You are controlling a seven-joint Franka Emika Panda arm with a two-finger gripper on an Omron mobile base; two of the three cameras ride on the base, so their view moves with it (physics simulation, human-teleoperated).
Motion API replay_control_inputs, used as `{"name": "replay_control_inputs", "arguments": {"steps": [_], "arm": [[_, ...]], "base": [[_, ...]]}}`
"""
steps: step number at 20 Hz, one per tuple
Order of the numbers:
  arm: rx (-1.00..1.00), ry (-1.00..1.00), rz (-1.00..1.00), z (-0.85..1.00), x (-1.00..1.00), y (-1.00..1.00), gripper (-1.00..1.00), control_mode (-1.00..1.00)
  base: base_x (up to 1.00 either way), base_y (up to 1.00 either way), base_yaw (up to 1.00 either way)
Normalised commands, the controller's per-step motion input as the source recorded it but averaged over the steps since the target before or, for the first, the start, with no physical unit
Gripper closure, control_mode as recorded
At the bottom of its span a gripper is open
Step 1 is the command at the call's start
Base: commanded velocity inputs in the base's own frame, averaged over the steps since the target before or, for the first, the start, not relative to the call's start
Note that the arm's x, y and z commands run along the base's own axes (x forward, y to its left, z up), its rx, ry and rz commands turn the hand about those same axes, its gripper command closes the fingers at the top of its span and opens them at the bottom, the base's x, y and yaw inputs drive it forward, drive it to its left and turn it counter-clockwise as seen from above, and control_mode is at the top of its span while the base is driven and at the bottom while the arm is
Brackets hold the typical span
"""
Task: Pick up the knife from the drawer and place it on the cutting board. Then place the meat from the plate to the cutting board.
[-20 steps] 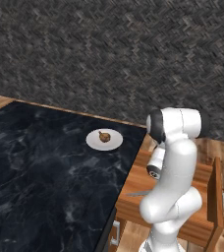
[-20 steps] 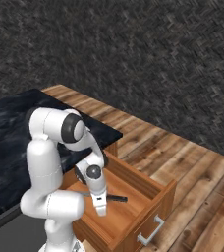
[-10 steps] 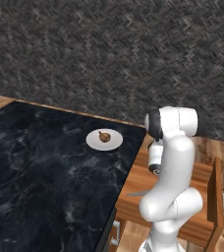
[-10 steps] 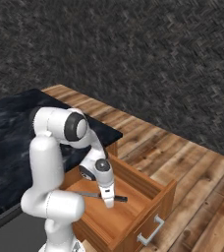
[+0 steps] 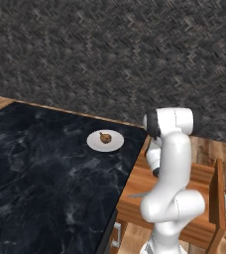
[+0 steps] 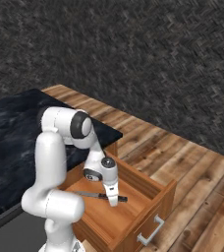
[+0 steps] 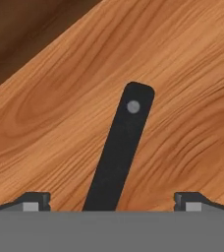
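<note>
Dark herringbone wall, black marble counter, wooden plank floor.

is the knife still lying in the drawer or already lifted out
Lying in it. The knife rests flat on the floor of the open drawer, its dark handle between the fingertips of the open gripper, not yet gripped.

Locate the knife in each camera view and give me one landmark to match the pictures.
Left base view: the knife, only its grey blade tip, pokes out left of the white arm, on the drawer floor.
Right base view: lies on the floor of the open drawer, handle just below the tool.
Hand view: dark handle runs up from bottom centre.
Shared landmark: the drawer's reddish wood floor.
</note>
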Motion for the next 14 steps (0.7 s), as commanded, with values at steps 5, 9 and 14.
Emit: {"name": "replay_control_inputs", "arguments": {"steps": [5,9,14], "arm": [[0.0,0.08,0.0,-0.29,0.03,-0.02,-1.0,-1.0],[0.0,-0.05,0.0,-0.24,0.41,0.0,-1.0,-1.0],[0.01,-0.02,0.01,-0.32,0.23,0.0,-1.0,-1.0]], "base": [[0.0,0.0,0.0],[0.0,0.0,0.0],[0.0,0.0,0.0]]}}
